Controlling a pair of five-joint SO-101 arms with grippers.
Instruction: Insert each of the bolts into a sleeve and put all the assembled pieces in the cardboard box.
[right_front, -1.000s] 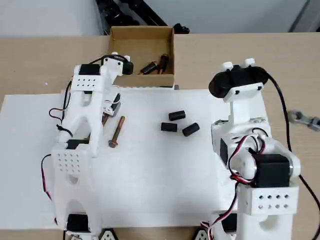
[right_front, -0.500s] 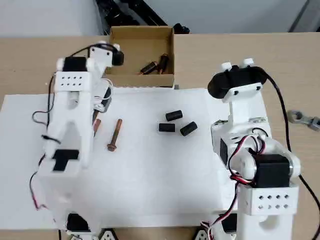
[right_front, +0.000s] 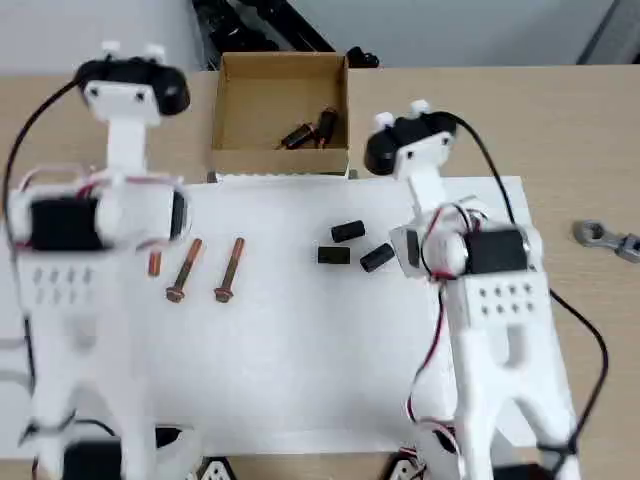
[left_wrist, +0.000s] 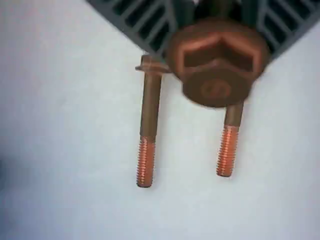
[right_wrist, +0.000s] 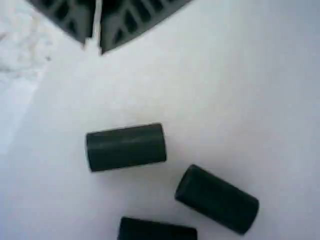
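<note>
White sheet (right_front: 300, 380): threaded bolts (left_wrist: 147, 125), perhaps plastic sleeves (right_wrist: 125, 146).

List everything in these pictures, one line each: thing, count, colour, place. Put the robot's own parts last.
bolts: three, copper; two lying side by side on the sheet, one in the left gripper.
sleeves: three, black; loose cluster mid-sheet.
assembled pieces: at least two, copper and black; in the cardboard box.
cardboard box: one, brown; beyond the sheet's far edge.
sheet: one, white; on the light wood table.
spanner: one, silver; on bare table beside the sheet.
arms: two, white; either side of the sheet.
left gripper: dark; shut on a bolt.
right gripper: dark; shut, above the sleeves.
</note>
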